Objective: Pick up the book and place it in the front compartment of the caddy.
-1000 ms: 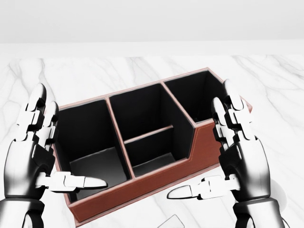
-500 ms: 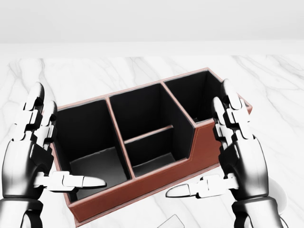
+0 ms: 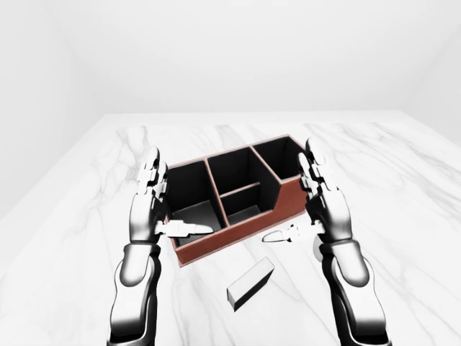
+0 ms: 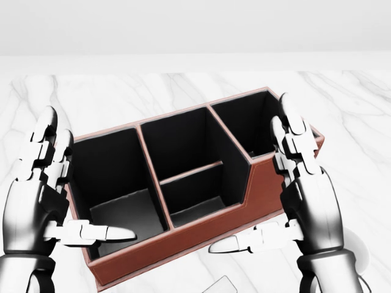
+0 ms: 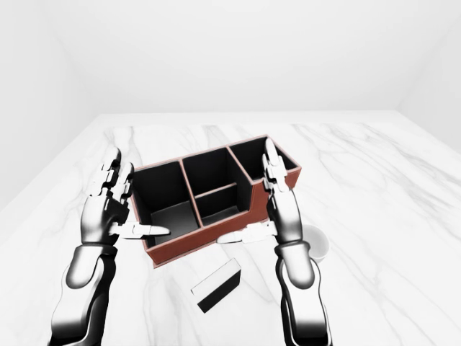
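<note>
Right hand (image 3: 328,209): raised, palm turned inward, fingers straight and spread, thumb pointing toward the view's left; it holds nothing. Left hand (image 3: 148,205): the mirror pose, likewise fully open and empty, its thumb reaching over the caddy's near-left corner. The two hands flank the caddy (image 4: 183,177), a brown leather-look box with black lining, split into a left bay, a middle section divided crosswise into two smaller cells, and a right bay with a stepped-up, taller front wall.

Book (image 3: 250,283): a thin slab with a pale cover and a dark edge, lying flat on the desk (image 3: 403,216), below the caddy in the eye views and well apart from it. It sits lower than both hands and between the two forearms, somewhat closer to the right arm in the left-eye view. Its long axis runs diagonally, from lower left to upper right. In the head view only a corner shows at the bottom edge. Judged from this layout, either hand must drop and draw back toward the robot to reach it; the right appears marginally nearer.

A small white cup-like object (image 5: 317,244) stands just beside the right forearm. The desk is white marble with grey veining; the walls around are plain white.
</note>
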You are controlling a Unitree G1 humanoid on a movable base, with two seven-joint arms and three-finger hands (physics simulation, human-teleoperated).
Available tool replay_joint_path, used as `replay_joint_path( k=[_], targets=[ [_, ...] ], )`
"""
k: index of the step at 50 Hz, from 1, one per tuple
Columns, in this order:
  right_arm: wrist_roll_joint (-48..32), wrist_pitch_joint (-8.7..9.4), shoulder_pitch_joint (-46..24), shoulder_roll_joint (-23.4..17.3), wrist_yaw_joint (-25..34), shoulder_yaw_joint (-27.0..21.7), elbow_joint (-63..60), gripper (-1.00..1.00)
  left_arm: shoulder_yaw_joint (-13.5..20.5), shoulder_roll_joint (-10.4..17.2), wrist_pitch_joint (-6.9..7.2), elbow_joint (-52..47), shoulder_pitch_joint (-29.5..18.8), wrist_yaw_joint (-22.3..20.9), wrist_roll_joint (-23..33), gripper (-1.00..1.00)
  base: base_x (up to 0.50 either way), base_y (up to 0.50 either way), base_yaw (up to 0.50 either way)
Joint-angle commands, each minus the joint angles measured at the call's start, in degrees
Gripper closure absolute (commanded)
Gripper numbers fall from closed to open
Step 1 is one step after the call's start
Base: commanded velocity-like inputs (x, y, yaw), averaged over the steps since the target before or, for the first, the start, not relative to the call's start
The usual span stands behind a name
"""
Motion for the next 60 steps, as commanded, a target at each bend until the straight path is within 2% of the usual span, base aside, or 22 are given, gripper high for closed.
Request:
replay_joint_path(
  k=[1, 16, 31, 44, 60],
  targets=[
    [-3.5, 0.00, -0.3, -0.6, 1.7, 0.5, -1.1, -1.00, 0.3, 0.1, 0.00, 0.4, -0.4, 0.1, -0.2, -1.00, 0.00, 0.00, 0.00],
    [-10.0, 0.00, 0.6, -1.1, 6.9, 1.5, -5.6, -1.00, 0.6, 0.3, 0.00, 0.4, -0.6, 0.2, -0.4, -1.00, 0.00, 0.00, 0.00],
    [-15.8, 0.00, 4.4, -1.8, 11.7, 4.7, -10.3, -1.00, 0.7, 0.3, 0.00, 1.0, -0.8, 0.3, -0.3, -1.00, 0.00, 0.00, 0.00],
    [-19.8, 0.00, 7.8, -2.3, 13.3, 8.1, -12.5, -1.00, 1.0, 0.5, 0.00, 1.8, -1.3, 0.3, -0.5, -1.00, 0.00, 0.00, 0.00],
    [-23.9, 0.00, 15.1, -4.6, 14.3, 11.3, -13.5, -1.00, 1.3, 0.7, 0.00, 2.6, -1.5, 0.5, -0.4, -1.00, 0.00, 0.00, 0.00]
  ],
)
